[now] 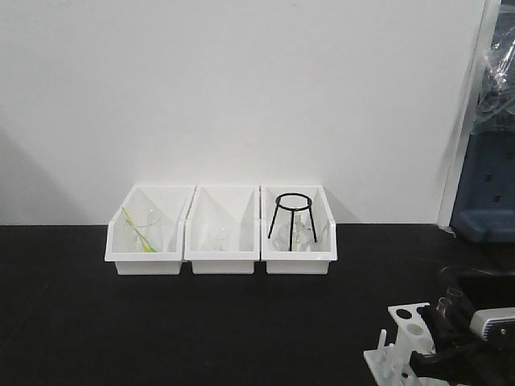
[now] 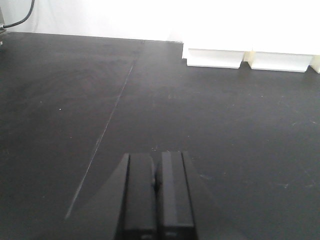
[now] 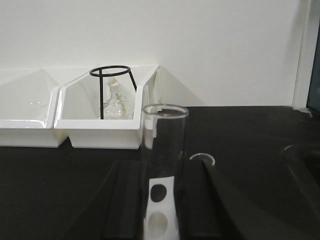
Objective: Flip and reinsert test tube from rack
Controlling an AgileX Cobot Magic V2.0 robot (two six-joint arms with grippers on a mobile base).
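The clear test tube (image 3: 163, 135) stands upright with its rimmed end up, between the fingers of my right gripper (image 3: 162, 170). The fingers press on both sides of it, so the gripper is shut on the tube. The white rack (image 3: 161, 210) with round holes shows just below and behind the tube. I cannot tell if the tube's lower end still sits in a hole. In the front view the rack (image 1: 406, 334) is at the bottom right, with the right gripper (image 1: 452, 322) beside it. My left gripper (image 2: 156, 159) is shut and empty, low over the black table.
Three white open-fronted bins (image 1: 221, 261) stand in a row at the back wall. The right one holds a black wire stand (image 1: 291, 215) and glassware. A second glass rim (image 3: 202, 159) shows behind the right finger. A blue object (image 1: 487, 201) stands at the far right.
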